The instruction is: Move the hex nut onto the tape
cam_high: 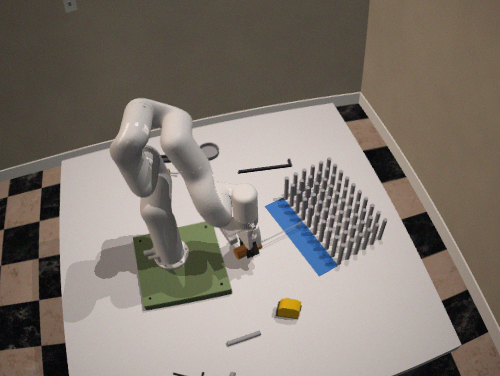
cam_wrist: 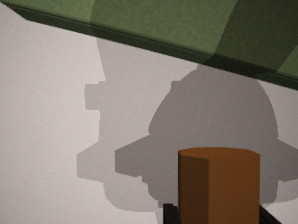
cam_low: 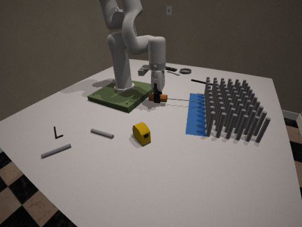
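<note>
The claw [cam_low: 157, 96] is clamped on the hook pick [cam_low: 157, 97] by its orange-brown handle, mid-desk [cam_low: 181, 169], shaft reaching across the tape strip [cam_high: 300, 236] into the spacers [cam_high: 335, 205]. The nut cannot be made out. No writing is legible.

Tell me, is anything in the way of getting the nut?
Yes. Rows of upright grey spacers stand beyond the blue tape strip; the nut itself isn't visible. The gripper holds the orange-brown-handled hook pick, reaching toward them.
</note>
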Controlling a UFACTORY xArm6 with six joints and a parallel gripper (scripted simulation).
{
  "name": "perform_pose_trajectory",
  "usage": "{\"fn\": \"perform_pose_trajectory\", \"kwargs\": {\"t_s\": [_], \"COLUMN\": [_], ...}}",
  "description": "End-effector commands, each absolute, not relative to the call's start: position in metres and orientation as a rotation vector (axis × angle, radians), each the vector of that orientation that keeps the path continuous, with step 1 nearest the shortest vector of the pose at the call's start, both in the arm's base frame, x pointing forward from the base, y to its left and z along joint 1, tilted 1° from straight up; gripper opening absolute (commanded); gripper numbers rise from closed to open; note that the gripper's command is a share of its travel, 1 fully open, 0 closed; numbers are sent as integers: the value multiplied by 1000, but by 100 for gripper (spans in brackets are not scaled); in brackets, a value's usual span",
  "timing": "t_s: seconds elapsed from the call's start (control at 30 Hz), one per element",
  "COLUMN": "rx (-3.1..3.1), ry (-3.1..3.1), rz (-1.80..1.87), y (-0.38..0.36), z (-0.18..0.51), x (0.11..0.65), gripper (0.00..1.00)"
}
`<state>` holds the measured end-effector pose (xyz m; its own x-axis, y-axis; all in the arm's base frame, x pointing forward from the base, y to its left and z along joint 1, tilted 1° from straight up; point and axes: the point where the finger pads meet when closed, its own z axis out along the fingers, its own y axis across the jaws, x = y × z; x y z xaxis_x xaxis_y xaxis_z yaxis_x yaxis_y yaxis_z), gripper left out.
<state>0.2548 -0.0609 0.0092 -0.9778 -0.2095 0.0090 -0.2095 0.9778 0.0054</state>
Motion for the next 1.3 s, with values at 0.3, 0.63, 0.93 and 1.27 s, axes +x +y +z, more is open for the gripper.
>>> {"fn": "perform_pose_trajectory", "kwargs": {"t_s": [0.3,0.63,0.93,1.27], "rx": [330,330,330,330], "ry": [-3118,-3118,-3118,-3118], "rz": [-6,-6,-6,-6], "y": [-84,-96,-104,-105], "z": [9,9,9,9], "x": [261,264,265,266], "gripper": [0,0,0,0]}}
